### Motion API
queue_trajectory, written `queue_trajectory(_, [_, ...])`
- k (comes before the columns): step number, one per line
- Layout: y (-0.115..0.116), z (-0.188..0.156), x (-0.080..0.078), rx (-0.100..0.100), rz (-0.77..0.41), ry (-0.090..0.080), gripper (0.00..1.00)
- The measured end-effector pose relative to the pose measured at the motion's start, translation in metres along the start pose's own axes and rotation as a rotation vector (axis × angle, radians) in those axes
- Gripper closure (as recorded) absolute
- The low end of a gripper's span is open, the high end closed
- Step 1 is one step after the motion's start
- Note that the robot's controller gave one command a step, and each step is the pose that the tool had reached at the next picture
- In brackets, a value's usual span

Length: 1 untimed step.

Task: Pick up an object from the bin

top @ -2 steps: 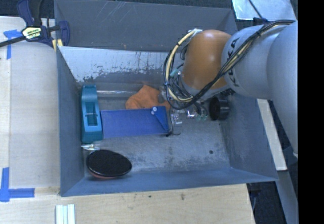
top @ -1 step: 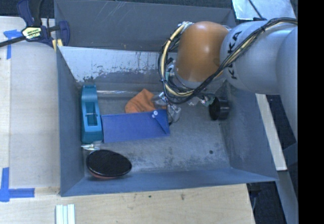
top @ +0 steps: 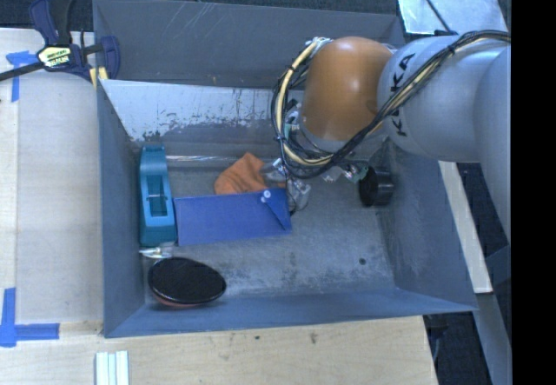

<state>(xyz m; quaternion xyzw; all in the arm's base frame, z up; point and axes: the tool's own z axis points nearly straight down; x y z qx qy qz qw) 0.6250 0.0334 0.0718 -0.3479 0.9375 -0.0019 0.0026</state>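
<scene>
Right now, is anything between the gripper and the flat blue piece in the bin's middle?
Nothing visible. The gripper is at the right end of the flat blue piece; the orange crumpled thing lies beside, not between.

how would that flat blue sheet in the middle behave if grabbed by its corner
The blue sheet looks thin and flat, so it is probably light and may droop. Lying flush on the bin floor, it could slide rather than lift.

Teal tape dispenser (top: 154,196) and black oval disc (top: 186,281) lie left.
</scene>
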Motion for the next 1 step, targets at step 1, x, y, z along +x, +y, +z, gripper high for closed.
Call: queue_trajectory(1, [0.0049,-0.0473,0.0029,-0.004,0.02,0.007,1.0])
